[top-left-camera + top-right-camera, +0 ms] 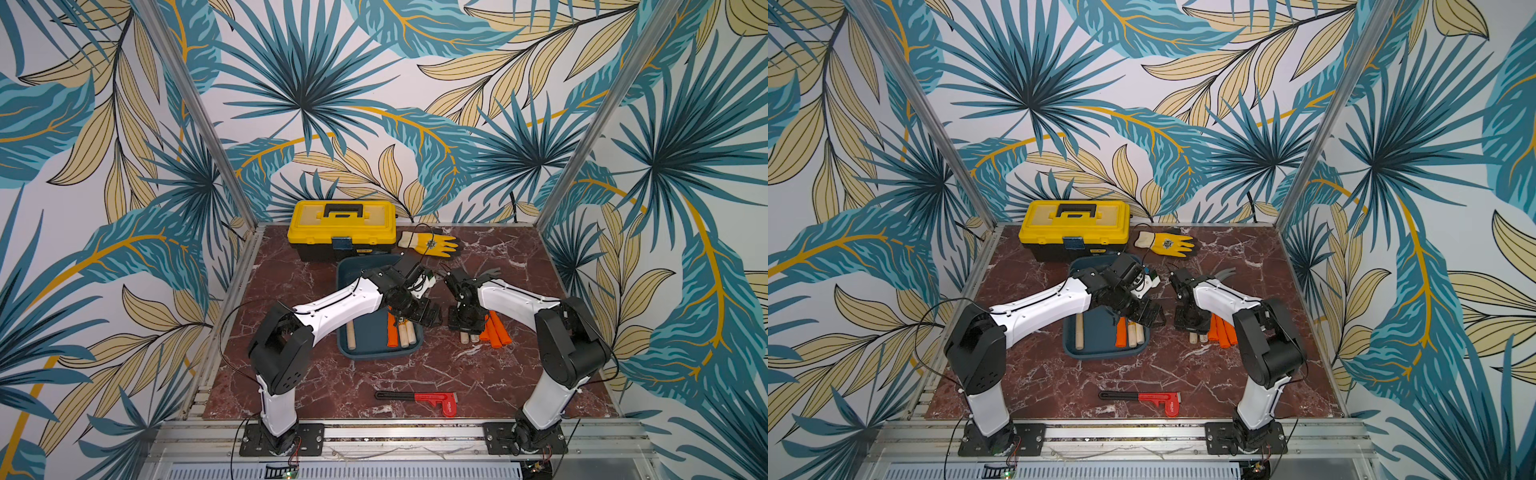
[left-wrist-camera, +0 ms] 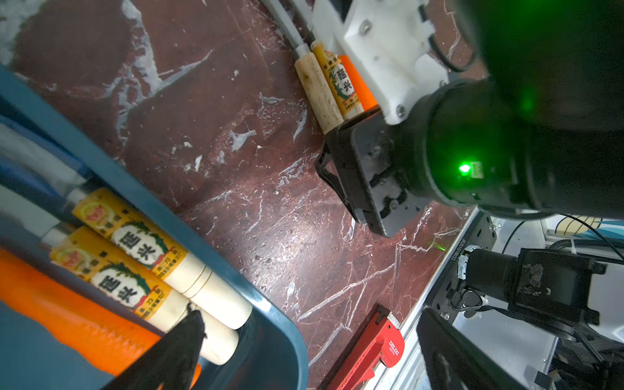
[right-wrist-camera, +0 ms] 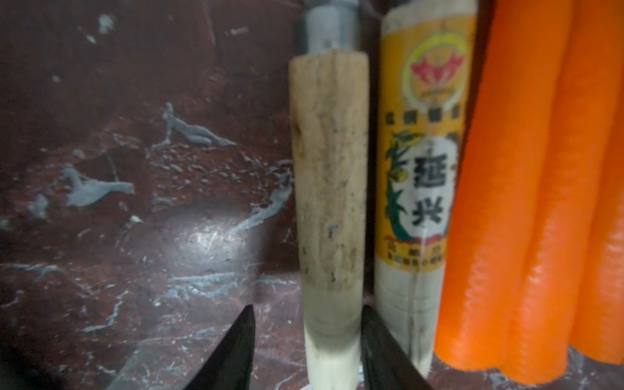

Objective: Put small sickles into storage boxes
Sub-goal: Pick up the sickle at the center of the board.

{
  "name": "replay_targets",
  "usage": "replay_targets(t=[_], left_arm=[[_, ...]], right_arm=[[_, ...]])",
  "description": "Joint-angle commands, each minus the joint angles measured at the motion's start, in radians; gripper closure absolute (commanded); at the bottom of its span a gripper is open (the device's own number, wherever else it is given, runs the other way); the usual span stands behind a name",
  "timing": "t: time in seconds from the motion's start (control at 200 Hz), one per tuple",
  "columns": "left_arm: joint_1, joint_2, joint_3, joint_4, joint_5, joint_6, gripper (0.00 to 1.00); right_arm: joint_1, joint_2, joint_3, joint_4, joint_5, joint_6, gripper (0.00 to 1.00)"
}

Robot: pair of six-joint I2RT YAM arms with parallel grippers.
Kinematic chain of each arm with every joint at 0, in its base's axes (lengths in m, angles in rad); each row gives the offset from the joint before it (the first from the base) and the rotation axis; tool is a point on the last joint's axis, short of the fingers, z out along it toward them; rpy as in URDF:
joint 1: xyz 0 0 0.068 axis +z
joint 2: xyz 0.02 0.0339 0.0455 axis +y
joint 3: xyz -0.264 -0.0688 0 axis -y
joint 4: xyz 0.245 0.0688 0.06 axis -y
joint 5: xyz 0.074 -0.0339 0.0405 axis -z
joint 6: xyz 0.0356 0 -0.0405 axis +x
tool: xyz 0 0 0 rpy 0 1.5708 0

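Four sickles (image 1: 401, 332) in the tray (image 1: 370, 338), handles toward six o'clock! Five loose sickles (image 1: 488, 330) lie on the table (image 1: 332, 386) at the tray's three o'clock. Right gripper (image 3: 308, 314) is down there, fingers (image 3: 381, 344) straddling a plain wooden handle (image 3: 329, 175). Firm pinch or not, can't tell. Left gripper (image 1: 431, 315) hangs spread and empty over the tray's three-o'clock rim. Under halfway, it seems
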Motion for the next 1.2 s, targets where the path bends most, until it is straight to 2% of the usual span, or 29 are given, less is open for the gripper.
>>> replay_targets(t=[0.0, 0.28, 0.486, 0.671, 1.197], left_arm=[[0.0, 0.015, 0.029, 0.012, 0.023, 0.026, 0.01], [0.006, 0.007, 0.022, 0.012, 0.034, 0.03, 0.0], [0.009, -0.009, 0.008, 0.012, 0.034, 0.033, 0.01], [0.011, -0.039, -0.011, 0.012, 0.023, 0.028, 0.01], [0.005, -0.199, -0.166, 0.05, -0.035, -0.037, 0.01]], right_arm=[[-0.007, 0.024, -0.009, 0.017, -0.011, -0.011, 0.56], [-0.012, 0.033, -0.037, 0.047, -0.036, -0.016, 0.68], [-0.013, 0.017, -0.031, 0.032, -0.033, -0.017, 0.9], [-0.012, -0.024, -0.012, 0.007, -0.037, -0.017, 0.99], [0.001, -0.112, 0.011, -0.038, -0.065, -0.003, 1.0]])
